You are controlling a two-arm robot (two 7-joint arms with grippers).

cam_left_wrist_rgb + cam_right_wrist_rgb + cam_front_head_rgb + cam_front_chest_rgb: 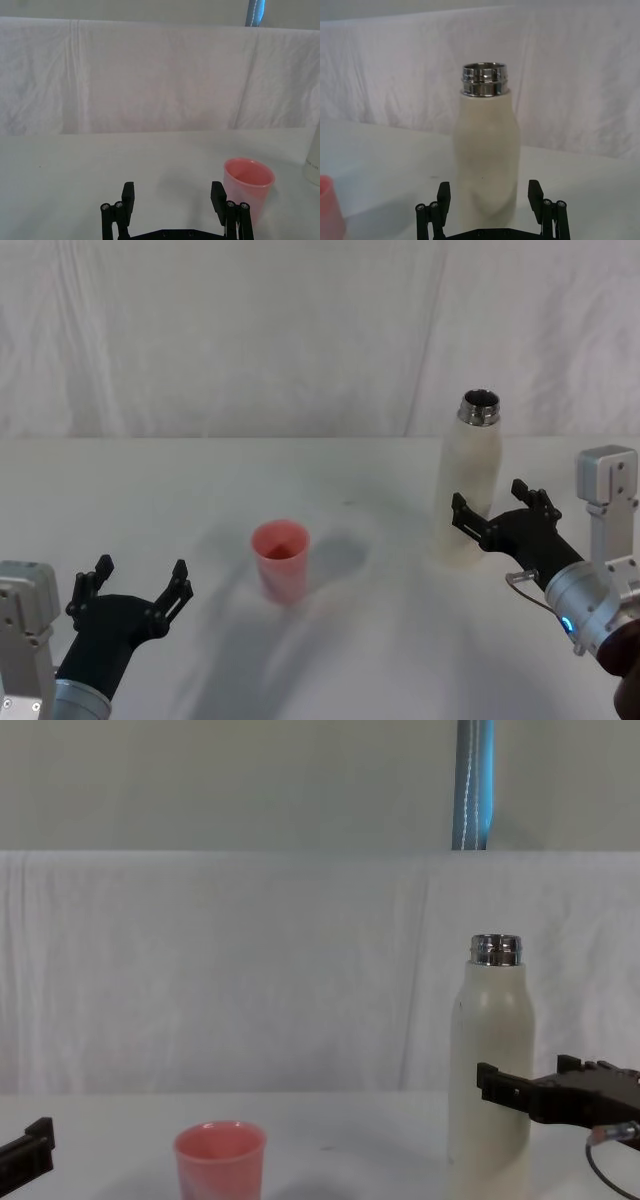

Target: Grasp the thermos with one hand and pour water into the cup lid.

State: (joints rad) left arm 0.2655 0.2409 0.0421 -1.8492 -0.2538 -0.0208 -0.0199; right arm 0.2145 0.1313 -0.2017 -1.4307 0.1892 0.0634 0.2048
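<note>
The thermos [471, 476] [486, 160] [490, 1060] stands upright on the white table at the right, cream-white with an uncapped silver neck. My right gripper [492, 508] [490, 197] [520, 1088] is open at the bottle's lower body; one finger [466, 518] lies in front of it, the other finger [534, 500] off to its right. The bottle stands just ahead of the open jaws. The pink cup lid [281, 560] [248, 187] [220, 1158] stands upright mid-table. My left gripper [133, 585] [173, 198] is open near the front left, left of the cup.
A white cloth covers the table [200, 490] and hangs as a backdrop. A blue-grey pole [474, 782] rises behind it. Bare table lies between the cup and the bottle.
</note>
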